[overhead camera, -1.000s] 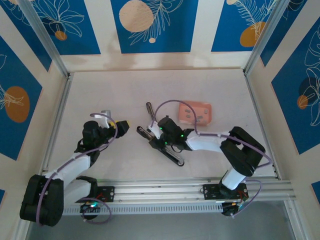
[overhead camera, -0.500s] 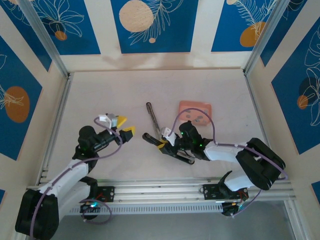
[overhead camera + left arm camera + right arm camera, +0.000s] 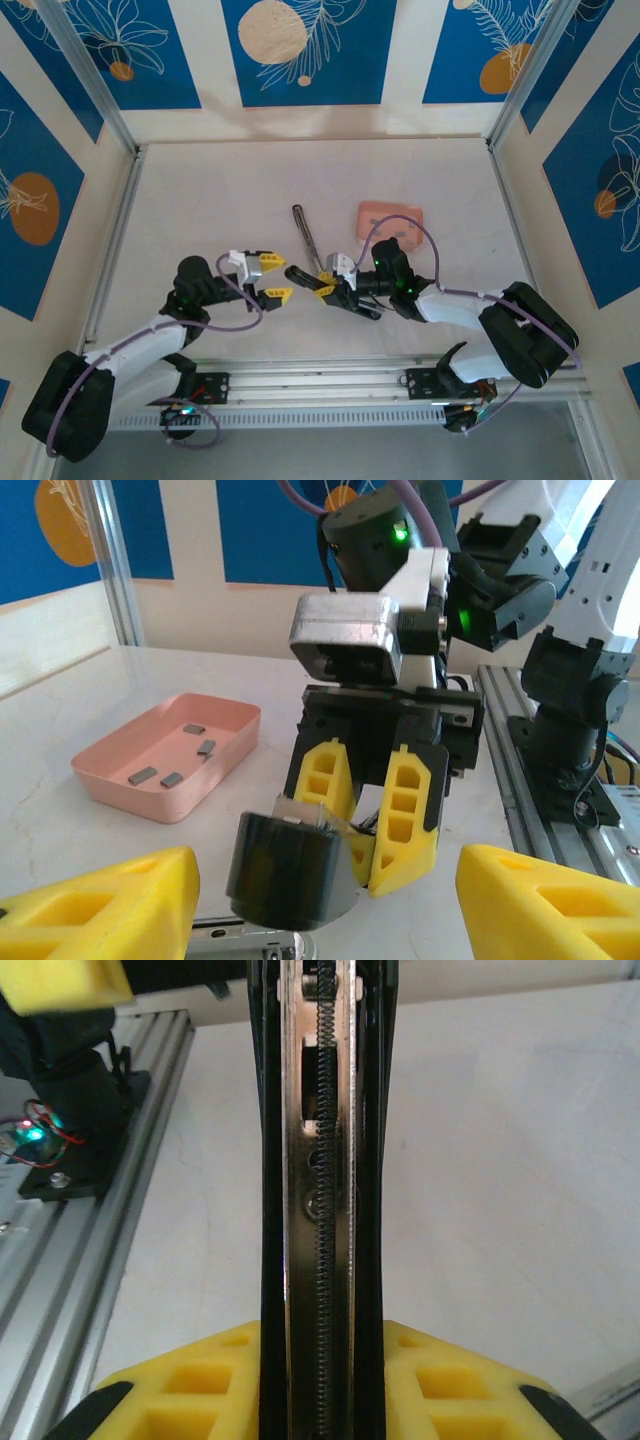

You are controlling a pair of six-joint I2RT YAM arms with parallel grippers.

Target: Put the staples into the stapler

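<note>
Holding the stapler (image 3: pixel 306 235) hinged open, my right jaws are clamped on its lower arm, with a separate long object lying off toward the back of the table (image 3: pixel 200 190). I judge the grip is meant to leave the rail (image 3: pixel 342 1180) bare for a strip. My left jaws stand wide apart and empty just beside the stapler's free end and face it, probably placed to steady it or to go for a strip. The staples (image 3: pixel 207 746) lie loose in the salmon-pink tray (image 3: pixel 200 790), near the far side of my right wrist. My right wrist view gives what the overhead one cannot: the rail's coil spring (image 3: pixel 322 1290) running between my yellow fingertips (image 3: pixel 180 1390), with no strip visible there. From above the staples are mere specks, and I cannot tell whether the stapler rests on the table or hangs just over it.
</note>
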